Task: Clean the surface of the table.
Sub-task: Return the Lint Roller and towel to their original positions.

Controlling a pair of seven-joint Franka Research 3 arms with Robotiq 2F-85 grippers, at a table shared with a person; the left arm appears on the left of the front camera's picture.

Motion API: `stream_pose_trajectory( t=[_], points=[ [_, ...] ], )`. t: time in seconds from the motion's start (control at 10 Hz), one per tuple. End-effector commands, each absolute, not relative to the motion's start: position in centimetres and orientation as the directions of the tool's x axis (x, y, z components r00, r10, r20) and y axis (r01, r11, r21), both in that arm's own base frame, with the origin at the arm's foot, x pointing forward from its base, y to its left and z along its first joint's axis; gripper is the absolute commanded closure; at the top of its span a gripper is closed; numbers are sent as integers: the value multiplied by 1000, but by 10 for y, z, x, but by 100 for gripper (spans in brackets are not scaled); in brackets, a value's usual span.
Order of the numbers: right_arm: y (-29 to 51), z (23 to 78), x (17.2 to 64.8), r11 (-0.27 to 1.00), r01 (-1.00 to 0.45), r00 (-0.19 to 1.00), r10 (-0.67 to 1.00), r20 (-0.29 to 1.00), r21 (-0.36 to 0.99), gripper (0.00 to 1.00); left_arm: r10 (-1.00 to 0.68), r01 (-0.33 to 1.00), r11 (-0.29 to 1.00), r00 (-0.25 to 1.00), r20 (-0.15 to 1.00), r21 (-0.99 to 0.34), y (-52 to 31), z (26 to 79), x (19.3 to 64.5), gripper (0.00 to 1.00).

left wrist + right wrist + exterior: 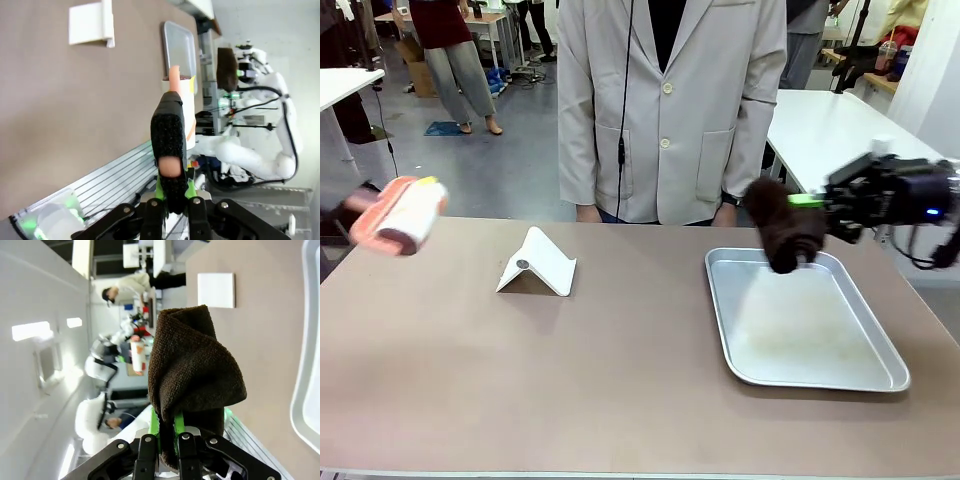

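The brownish-taupe table [620, 380] stretches across the front view. At its far left, my left gripper [170, 125] is shut on a lint roller [400, 215] with a pink-orange handle and a white roll, held above the table's left edge. My right gripper [810, 212] is shut on a dark brown cloth [782, 228]. The cloth hangs high above the table, overlapping the far edge of the silver tray [890, 375] in the front view. In the right wrist view the cloth [195, 370] bunches over the gripper's green pads.
A white folded stand [538, 265] sits on the table left of centre. The silver tray lies on the right half with nothing in it. A person in a pale coat [670, 110] stands at the far edge. White-topped tables stand behind.
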State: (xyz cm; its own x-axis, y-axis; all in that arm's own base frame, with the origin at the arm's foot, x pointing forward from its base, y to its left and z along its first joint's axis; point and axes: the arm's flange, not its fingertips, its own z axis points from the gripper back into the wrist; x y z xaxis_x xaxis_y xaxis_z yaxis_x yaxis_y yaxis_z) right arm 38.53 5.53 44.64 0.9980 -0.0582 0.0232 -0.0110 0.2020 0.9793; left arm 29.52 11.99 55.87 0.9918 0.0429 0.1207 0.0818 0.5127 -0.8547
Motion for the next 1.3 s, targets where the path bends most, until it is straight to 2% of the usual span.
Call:
stream_pose_trajectory(
  t=[0.0,0.3,0.5,1.0,1.2],
  points=[
    [111,451,395,305,-25,999,-35,38,952,87,41,8,614,998,43,-789,87,580,337,84],
    [195,429,390,505,-74,996,3,84,860,87,74,-30,796,996,48,-604,4,586,398,84],
    [221,404,393,569,-62,997,5,71,820,87,39,1,873,997,72,-488,-43,569,436,84],
    [232,350,425,570,18,1000,-31,0,821,87,-52,83,912,995,89,-402,-101,515,488,84],
    [221,345,432,575,7,1000,-17,4,818,87,-60,105,885,992,112,-453,-112,507,506,84]
  ],
)
